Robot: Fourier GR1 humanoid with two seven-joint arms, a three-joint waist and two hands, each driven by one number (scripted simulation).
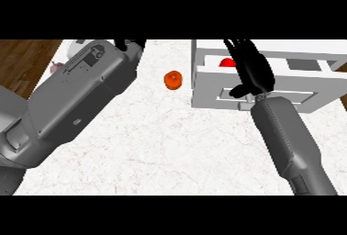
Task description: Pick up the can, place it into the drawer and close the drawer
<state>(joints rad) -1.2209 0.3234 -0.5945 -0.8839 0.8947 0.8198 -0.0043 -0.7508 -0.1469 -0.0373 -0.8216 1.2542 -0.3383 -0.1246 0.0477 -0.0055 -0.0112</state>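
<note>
I see the table (156,142), white marbled, filling the view. At 1 o'clock stands the white drawer unit (261,94), its drawer (210,62) pulled open toward me. Inside it, a red object (227,62), which I judge to be the can, is mostly hidden; its long axis cannot be read. My right hand (251,69) extends over the drawer with straight fingers, holding nothing, which suggests the placement is complete and closing remains. An orange item (173,80) lies at 12 o'clock, upright in the view. My left hand (130,44) and wrist fill much of the left side, the fingers cut off by the top edge at 11 o'clock; whether the hand is open or closed I cannot tell.
</note>
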